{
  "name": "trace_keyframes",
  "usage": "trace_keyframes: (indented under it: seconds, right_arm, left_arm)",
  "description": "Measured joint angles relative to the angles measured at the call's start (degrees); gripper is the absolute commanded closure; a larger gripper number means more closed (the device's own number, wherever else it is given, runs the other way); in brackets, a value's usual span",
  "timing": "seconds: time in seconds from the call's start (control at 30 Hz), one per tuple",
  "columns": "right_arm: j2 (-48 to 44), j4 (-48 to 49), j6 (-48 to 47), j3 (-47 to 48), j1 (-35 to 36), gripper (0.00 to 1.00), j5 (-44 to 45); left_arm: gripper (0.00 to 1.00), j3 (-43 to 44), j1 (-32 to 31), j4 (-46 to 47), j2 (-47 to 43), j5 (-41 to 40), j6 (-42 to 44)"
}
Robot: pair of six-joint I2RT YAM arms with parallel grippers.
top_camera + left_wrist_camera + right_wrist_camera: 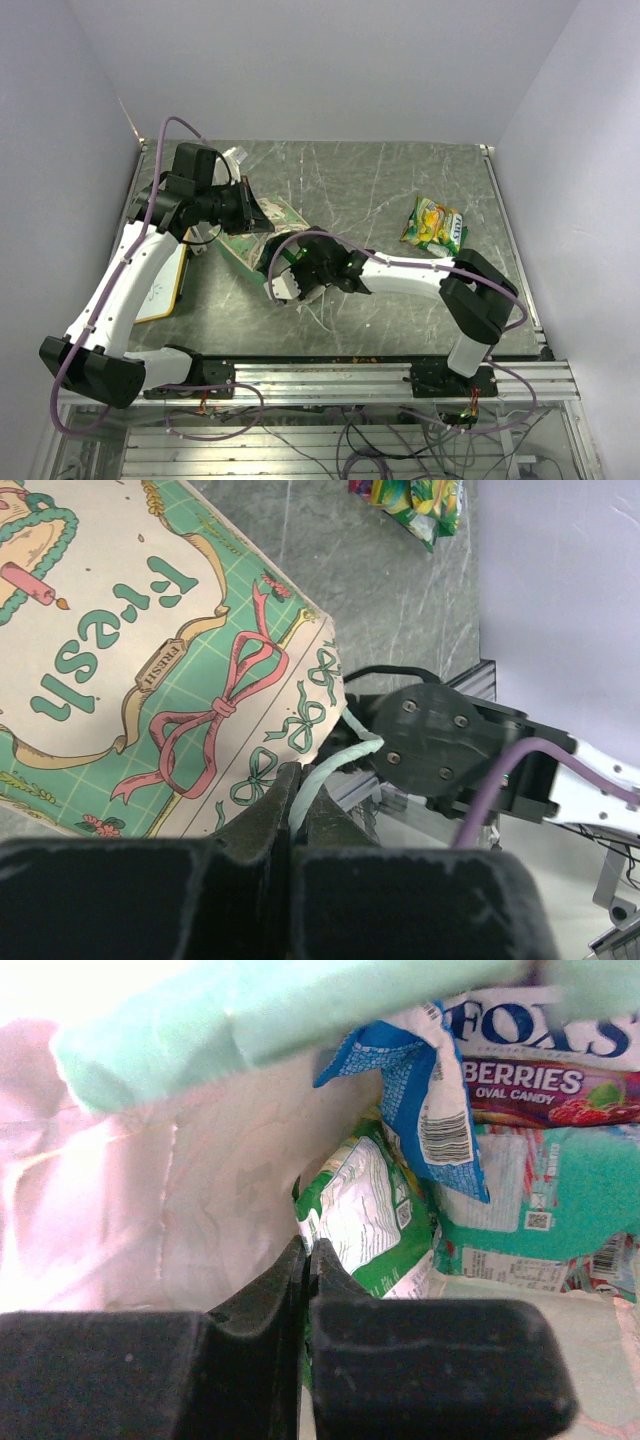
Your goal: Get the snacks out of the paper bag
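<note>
The green printed paper bag [268, 222] lies tilted at the table's left middle; its printed side fills the left wrist view [150, 650]. My left gripper [293, 785] is shut on the bag's pale string handle [330, 765], holding it up by the mouth [250, 210]. My right gripper [285, 268] reaches into the bag. Inside, against the cream wall [150, 1210], it [312, 1255] is shut on the edge of a green-and-white packet [365, 1220]. A magenta-and-teal packet [540, 1085] and a blue-edged one [430, 1090] lie behind. Two green-yellow packets lie on the table at the right.
A yellow-framed whiteboard [165, 290] lies under the left arm at the table's left edge. Grey walls close in on both sides and the back. The aluminium rail [400, 375] runs along the near edge.
</note>
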Motion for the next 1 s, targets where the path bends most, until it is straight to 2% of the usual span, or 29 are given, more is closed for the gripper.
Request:
trace_keyframes:
  seconds: [0.4, 0.73, 1.0]
  right_arm:
    - [-5.9, -4.6, 6.9, -0.2, 0.1, 1.0, -3.4]
    - [-19.1, -8.8, 25.6, -0.4, 0.9, 1.0, -4.6]
    - [-27.6, -17.3, 38.7, 2.5, 1.5, 1.0, -3.7]
  left_arm:
    - [0.93, 2.4, 0.0, 1.0, 1.0, -5.4, -0.7]
    - [0.93, 1.1, 0.0, 4.2, 1.0, -5.6, -3.3]
    - [0.93, 1.1, 0.0, 5.5, 2.8, -5.6, -3.3]
